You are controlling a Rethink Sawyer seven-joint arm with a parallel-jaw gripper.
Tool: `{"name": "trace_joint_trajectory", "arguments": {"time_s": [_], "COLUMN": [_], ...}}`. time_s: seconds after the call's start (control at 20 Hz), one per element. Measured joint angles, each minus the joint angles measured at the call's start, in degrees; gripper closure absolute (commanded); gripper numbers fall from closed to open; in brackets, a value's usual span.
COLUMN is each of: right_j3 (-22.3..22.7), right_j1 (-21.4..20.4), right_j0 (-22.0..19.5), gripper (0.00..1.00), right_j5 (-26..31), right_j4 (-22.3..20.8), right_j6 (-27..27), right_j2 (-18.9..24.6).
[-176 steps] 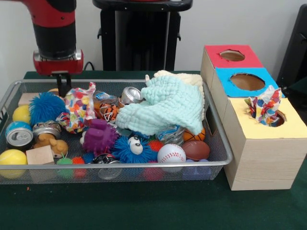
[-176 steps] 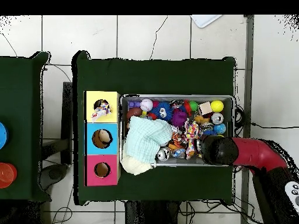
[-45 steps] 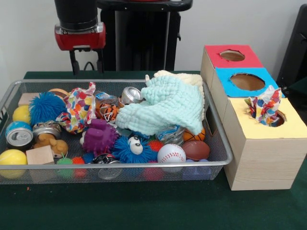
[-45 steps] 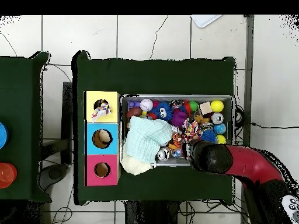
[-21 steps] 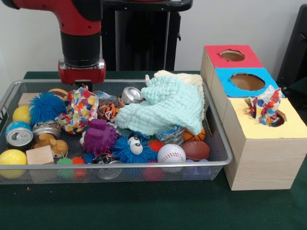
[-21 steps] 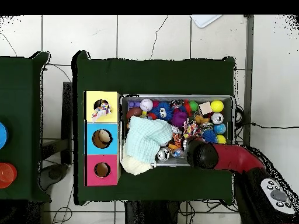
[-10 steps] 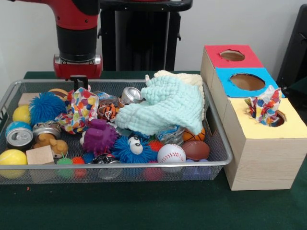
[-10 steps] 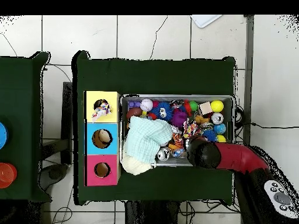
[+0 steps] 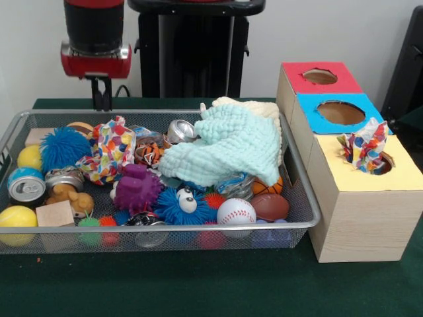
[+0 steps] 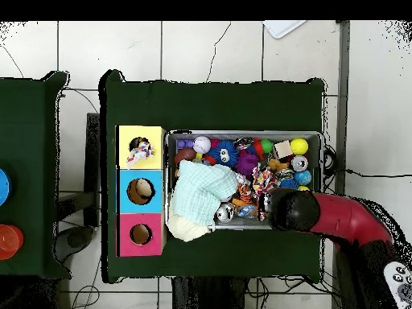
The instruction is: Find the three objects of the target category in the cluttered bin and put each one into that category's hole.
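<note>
A multicoloured cloth [image 9: 112,150] lies crumpled in the left half of the wire bin [image 9: 165,113], also seen as the multicoloured cloth [image 10: 261,181] from above. My gripper [image 9: 101,99] hangs above the bin's far edge, just behind that cloth, fingers shut together with nothing in them. A mint knitted cloth [image 9: 228,145] is draped over the bin's right side, with a cream cloth [image 9: 261,109] under it. Another multicoloured cloth [image 9: 363,146] sticks out of the yellow box's hole [image 9: 380,164]. In the overhead view the arm [image 10: 294,211] hides the gripper.
Red box [image 9: 320,77], blue box [image 9: 340,112] and yellow box [image 9: 390,175] stand in a row right of the bin. The bin holds cans [image 9: 26,185], yellow balls [image 9: 16,216], a baseball [image 9: 236,211], spiky toys [image 9: 135,188], a wooden block [image 9: 55,213].
The gripper came down open onto the multicoloured cloth, shut, then rose and shifted left in the front view. The cloth stayed in the bin, slightly flattened.
</note>
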Motion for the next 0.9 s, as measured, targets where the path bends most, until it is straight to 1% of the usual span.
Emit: {"name": "trace_joint_trajectory", "arguments": {"time_s": [0.1, 0.2, 0.3, 0.4, 0.45, 0.6, 0.9], "right_j3": [0.01, 0.01, 0.02, 0.02, 0.02, 0.02, -0.27], "right_j1": [-2.67, -4.74, -6.42, -7.17, -7.45, -7.45, -6.35], "right_j0": [0.01, 0.01, -0.01, -0.13, -0.36, -0.62, -2.04], "gripper": [1.0, 1.0, 1.0, 1.0, 0.0, 0.0, 0.0], "right_j5": [5.28, 8.87, 10.82, 10.77, 10.42, 9.9, 5.84], "right_j4": [1.97, 3.24, 4.11, 4.61, 4.98, 5.3, 5.77], "right_j6": [0.0, 0.0, 0.0, 0.0, 0.0, 0.0, 0.0], "right_j2": [0.08, 0.17, 0.3, 0.59, 1.14, 1.69, 4.25]}}
